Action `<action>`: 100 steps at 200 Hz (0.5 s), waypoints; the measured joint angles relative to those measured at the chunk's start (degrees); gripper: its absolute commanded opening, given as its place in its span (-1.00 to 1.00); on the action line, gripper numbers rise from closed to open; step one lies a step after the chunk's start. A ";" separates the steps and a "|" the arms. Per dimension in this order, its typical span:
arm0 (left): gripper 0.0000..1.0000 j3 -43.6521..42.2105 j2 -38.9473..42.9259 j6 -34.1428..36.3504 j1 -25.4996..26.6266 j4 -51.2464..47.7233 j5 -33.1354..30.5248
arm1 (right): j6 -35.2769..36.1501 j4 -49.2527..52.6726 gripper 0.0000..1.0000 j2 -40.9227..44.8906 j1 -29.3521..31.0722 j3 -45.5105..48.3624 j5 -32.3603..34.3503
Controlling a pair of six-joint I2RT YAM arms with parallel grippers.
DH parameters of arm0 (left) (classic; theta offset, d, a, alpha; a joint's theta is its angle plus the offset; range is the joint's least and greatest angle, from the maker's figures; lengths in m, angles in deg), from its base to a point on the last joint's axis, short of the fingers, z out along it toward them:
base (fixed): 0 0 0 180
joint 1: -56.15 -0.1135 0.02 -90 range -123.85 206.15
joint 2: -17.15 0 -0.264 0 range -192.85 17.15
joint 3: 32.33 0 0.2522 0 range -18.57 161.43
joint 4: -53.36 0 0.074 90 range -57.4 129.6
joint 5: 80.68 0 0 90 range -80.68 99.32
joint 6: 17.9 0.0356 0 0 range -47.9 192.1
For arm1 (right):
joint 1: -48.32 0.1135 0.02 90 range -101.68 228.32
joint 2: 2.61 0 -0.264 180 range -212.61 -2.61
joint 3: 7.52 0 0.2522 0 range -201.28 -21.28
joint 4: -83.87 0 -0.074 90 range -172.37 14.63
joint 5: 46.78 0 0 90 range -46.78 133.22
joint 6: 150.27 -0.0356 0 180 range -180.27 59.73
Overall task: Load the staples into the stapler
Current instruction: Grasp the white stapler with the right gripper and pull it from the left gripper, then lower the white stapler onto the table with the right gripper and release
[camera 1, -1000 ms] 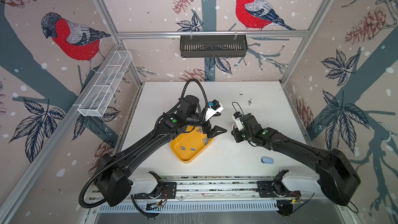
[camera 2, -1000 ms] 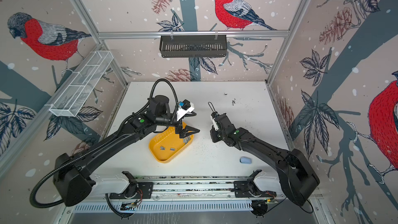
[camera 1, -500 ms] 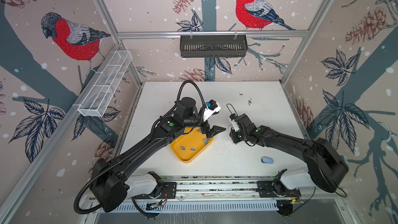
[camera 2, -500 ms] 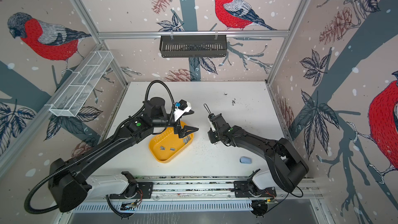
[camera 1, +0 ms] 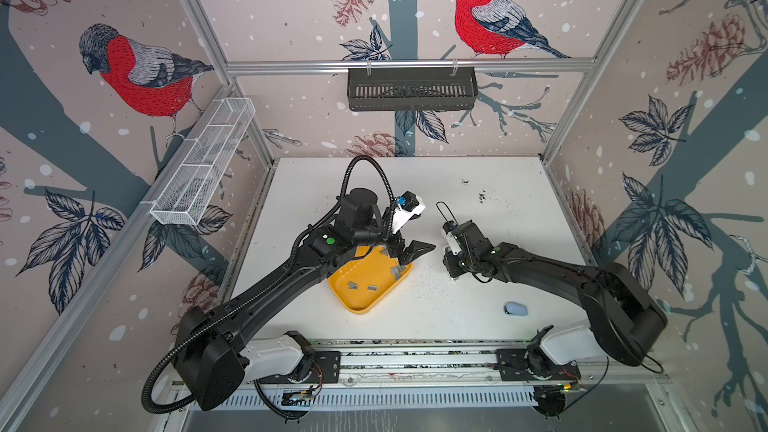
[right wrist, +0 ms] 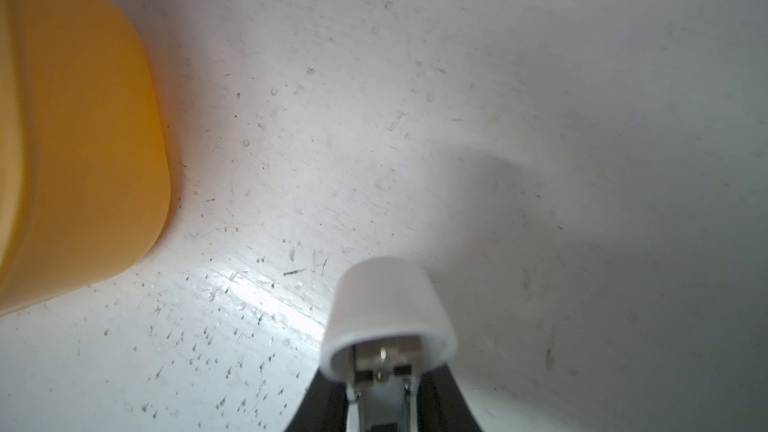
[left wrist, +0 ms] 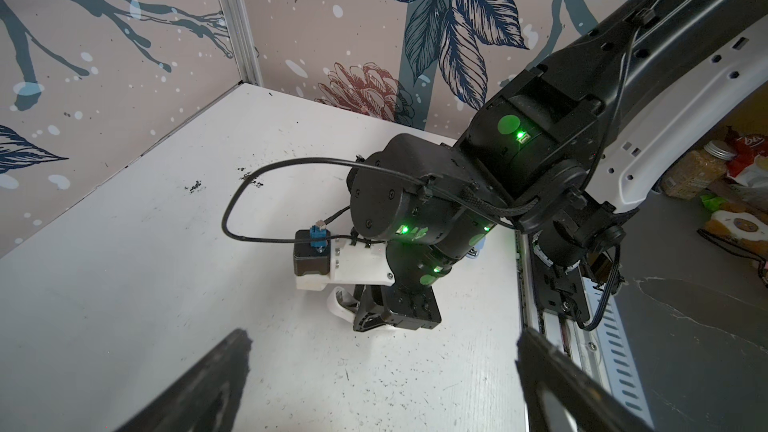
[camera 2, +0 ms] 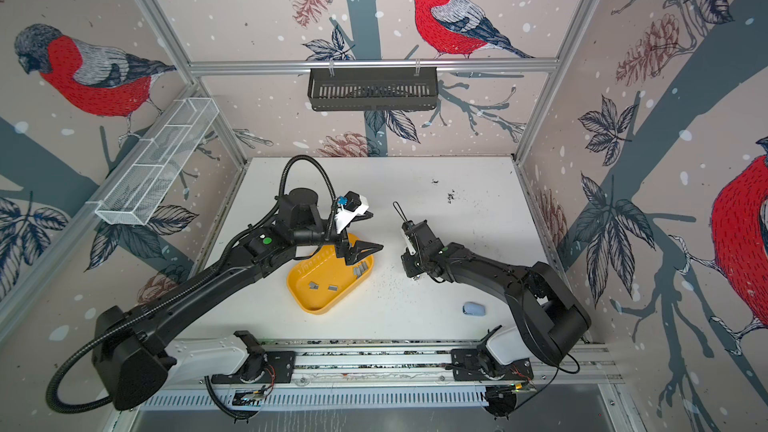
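Note:
My right gripper (right wrist: pixel 388 388) is shut on the white stapler (right wrist: pixel 388 313), whose end shows bare metal inside and points down close to the white table. In both top views this gripper (camera 1: pixel 454 270) (camera 2: pixel 413 270) sits right of the yellow tray (camera 1: pixel 357 305) (camera 2: pixel 316 305). Several short grey staples (camera 1: pixel 371 288) (camera 2: pixel 332 288) lie in the tray. My left gripper (camera 1: pixel 415 253) (camera 2: pixel 365 251) hangs open and empty over the tray's far right corner. In the left wrist view its fingers (left wrist: pixel 216 380) stand wide apart, facing the stapler (left wrist: pixel 338 305).
A small light blue object (camera 1: pixel 515 308) (camera 2: pixel 473 308) lies on the table (camera 1: pixel 478 201) at the front right. A black basket (camera 1: pixel 411 89) hangs on the back wall and a white wire basket (camera 1: pixel 203 168) on the left wall. Dark specks dot the table.
The right arm swung its elbow inward and its gripper, still holding the stapler, sank slightly toward the table. The left arm shifted posture a little; its gripper stayed open over the tray corner.

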State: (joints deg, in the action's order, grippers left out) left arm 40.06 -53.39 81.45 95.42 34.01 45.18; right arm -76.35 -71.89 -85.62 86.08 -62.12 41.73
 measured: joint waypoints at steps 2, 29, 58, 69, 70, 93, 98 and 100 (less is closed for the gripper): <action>0.99 0.00 0.00 0.00 0.00 0.04 0.00 | 0.00 0.02 -0.49 0.00 -0.13 0.00 0.09; 0.99 0.00 0.00 -0.15 0.00 0.20 0.07 | 0.00 0.46 -0.48 -0.02 -1.16 0.04 1.42; 0.99 0.00 -0.09 -0.15 0.26 0.20 0.11 | 0.00 1.40 -0.46 -0.72 -1.44 -0.35 2.21; 0.99 0.00 -0.26 -0.15 0.35 0.20 0.13 | 0.00 1.75 -0.45 -1.33 -1.81 -0.50 2.95; 0.99 0.00 -0.31 -0.15 0.35 0.20 0.13 | 0.00 1.77 -0.45 -1.38 -1.81 -0.50 2.97; 0.99 0.02 -0.74 -0.15 0.66 0.17 0.11 | 0.00 3.10 -0.43 -2.91 -2.14 -1.07 3.63; 0.99 0.02 -0.79 -0.15 0.66 0.17 0.13 | 0.00 3.19 -0.42 -3.10 -2.12 -1.16 3.89; 0.99 0.02 -0.79 -0.15 0.68 0.17 0.13 | 0.00 3.19 -0.42 -3.19 -2.12 -1.18 3.93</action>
State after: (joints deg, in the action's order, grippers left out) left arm 40.08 -54.18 81.29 96.10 34.19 45.31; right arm -76.35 -68.70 -88.81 83.96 -63.30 45.66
